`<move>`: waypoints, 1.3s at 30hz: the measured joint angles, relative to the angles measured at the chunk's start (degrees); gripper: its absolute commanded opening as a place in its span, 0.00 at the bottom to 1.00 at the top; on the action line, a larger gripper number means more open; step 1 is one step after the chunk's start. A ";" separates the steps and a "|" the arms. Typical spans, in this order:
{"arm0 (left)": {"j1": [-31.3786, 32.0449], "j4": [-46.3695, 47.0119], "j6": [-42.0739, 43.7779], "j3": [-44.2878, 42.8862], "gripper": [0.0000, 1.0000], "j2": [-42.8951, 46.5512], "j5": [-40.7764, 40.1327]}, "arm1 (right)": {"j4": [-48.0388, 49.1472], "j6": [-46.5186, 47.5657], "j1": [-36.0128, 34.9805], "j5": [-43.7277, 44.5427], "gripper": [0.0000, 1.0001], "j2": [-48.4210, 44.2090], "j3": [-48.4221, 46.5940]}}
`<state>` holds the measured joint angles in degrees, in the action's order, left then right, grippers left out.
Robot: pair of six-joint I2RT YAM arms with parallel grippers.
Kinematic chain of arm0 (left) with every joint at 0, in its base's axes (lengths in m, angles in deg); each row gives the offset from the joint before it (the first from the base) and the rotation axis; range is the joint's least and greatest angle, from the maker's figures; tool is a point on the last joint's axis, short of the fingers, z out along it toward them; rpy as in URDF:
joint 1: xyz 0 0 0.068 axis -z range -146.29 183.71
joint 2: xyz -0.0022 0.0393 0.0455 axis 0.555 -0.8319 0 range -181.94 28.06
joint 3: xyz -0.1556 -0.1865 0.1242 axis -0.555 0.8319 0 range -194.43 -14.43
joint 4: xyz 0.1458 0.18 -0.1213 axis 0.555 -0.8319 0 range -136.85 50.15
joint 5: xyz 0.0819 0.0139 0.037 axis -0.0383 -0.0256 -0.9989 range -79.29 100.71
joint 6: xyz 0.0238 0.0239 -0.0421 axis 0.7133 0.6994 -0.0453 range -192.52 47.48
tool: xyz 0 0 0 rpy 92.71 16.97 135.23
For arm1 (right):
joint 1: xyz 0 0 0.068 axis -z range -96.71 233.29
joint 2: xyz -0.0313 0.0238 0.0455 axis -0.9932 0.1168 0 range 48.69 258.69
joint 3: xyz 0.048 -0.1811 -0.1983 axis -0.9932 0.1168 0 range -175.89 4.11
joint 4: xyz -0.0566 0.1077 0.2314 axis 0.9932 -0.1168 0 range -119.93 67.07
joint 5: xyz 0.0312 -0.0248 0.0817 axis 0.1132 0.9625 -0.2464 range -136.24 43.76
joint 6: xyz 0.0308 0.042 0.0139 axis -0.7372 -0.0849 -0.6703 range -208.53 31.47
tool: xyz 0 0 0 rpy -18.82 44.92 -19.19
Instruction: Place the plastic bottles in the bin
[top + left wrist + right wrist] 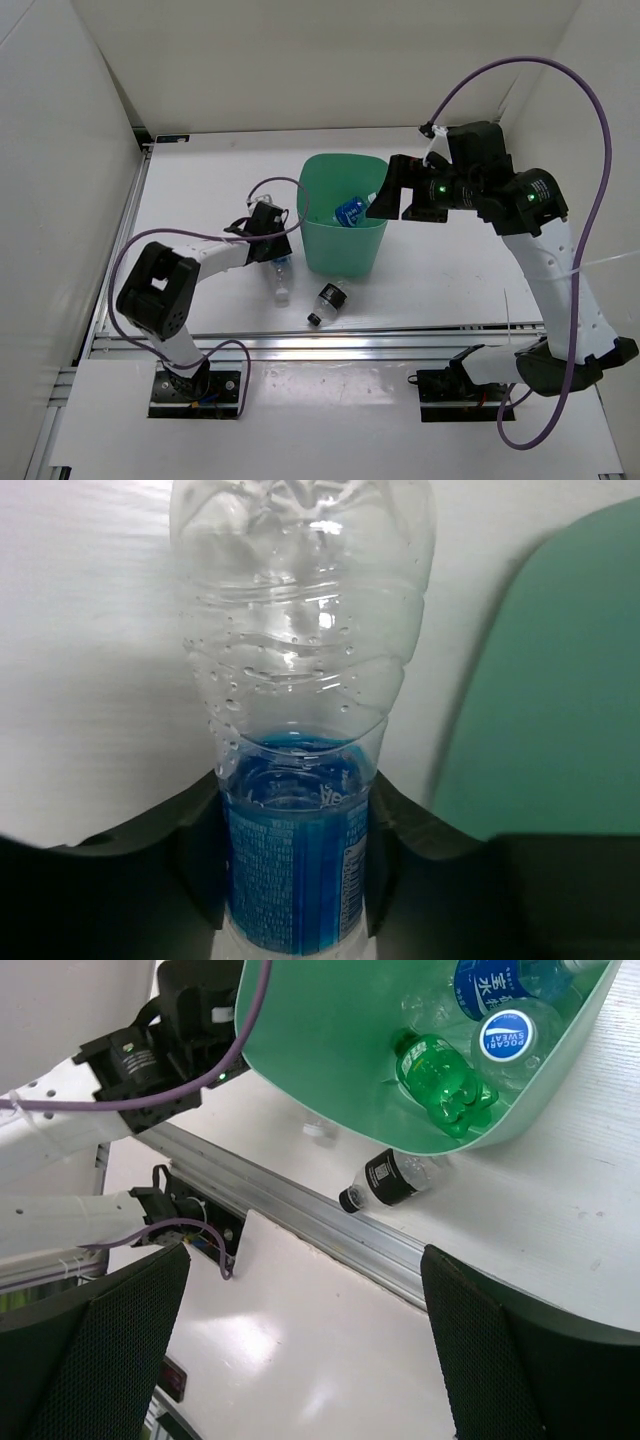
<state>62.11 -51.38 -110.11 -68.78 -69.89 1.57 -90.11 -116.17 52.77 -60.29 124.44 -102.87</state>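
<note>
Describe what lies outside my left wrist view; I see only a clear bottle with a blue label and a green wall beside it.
Observer: The short plastic bottle with black label and cap lies on the white table, in front of the tall mint-green plastic bin.
Operator: Report the bin's contents.
Observer: A green plastic bottle and two blue-labelled ones lie inside.
Operator: Give the right gripper.
Observer: The right gripper hangs open and empty above the bin's right rim.

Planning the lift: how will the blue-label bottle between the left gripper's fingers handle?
Likely light: the blue-label bottle looks empty, only droplets inside. Its thin ribbed wall may dent under the left gripper. Smooth plastic might slip.
</note>
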 measured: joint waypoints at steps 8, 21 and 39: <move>-2.27 -6.95 -1.84 5.29 0.45 19.45 -8.83 | 0.37 1.09 2.27 -0.04 1.00 -0.52 1.75; 8.52 -3.28 8.02 -39.85 0.61 17.11 -10.84 | 2.01 -2.14 13.40 -1.33 1.00 -2.54 13.09; 13.03 -8.94 12.41 -39.43 1.00 15.67 -19.87 | 5.51 -10.19 23.43 -12.41 1.00 -7.67 22.91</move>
<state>75.14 -60.32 -97.69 -108.21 -54.22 -18.30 -84.60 -126.35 76.20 -72.70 116.77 -79.96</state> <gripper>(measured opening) 0.998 0.998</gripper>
